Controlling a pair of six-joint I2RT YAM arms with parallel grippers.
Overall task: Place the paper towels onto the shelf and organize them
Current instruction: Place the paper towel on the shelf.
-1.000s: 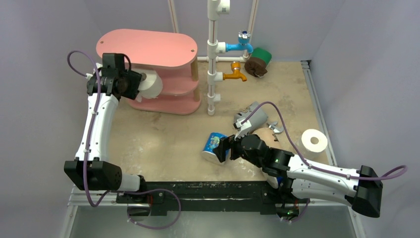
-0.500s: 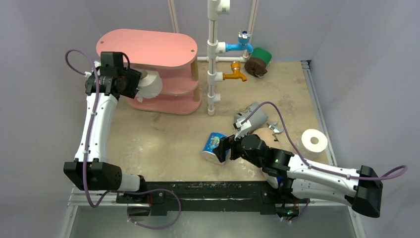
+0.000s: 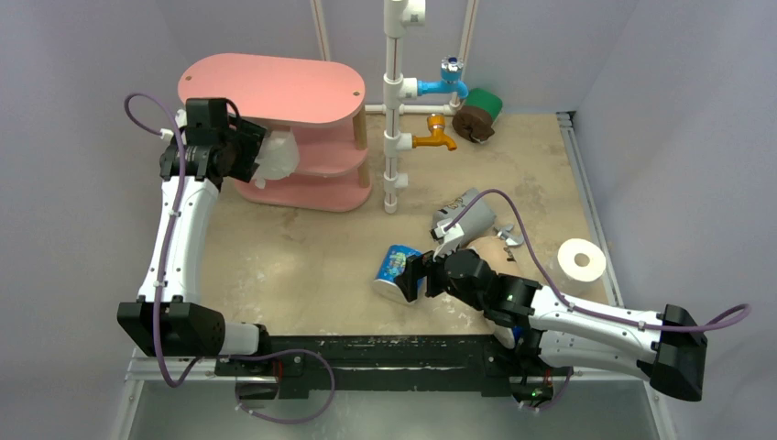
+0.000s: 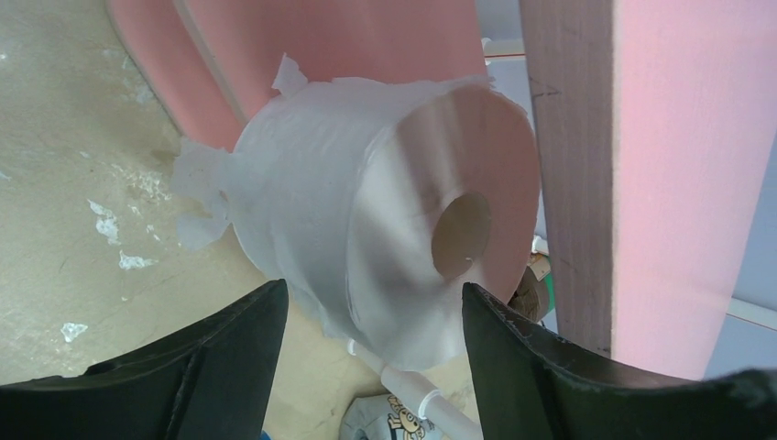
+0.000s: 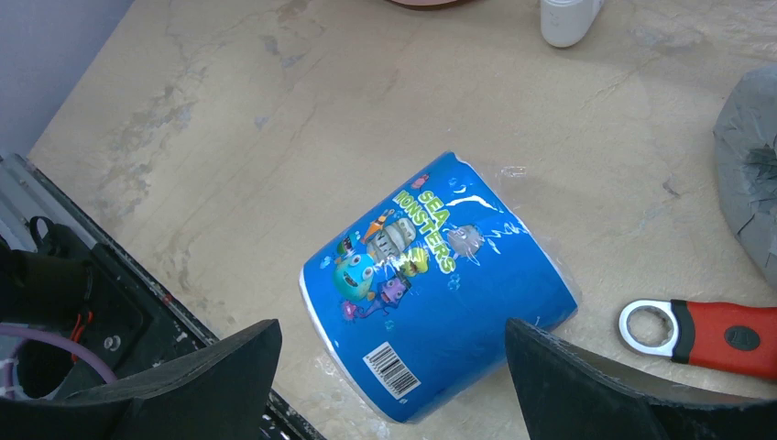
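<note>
Clearly the pink shelf [image 3: 266,87] matters most: the left arm [image 3: 179,229] stretches along the table's left side to its middle tier, where 1 white roll [image 4: 366,220] lies straight ahead of the left gripper [image 4: 373,302], its core end facing the wrist. The jaws are part-spread short of it; they do not grip it. The right gripper [image 5: 389,339], wide and empty, hovers over the blue roll [image 5: 440,293], which lies on its side.
</note>
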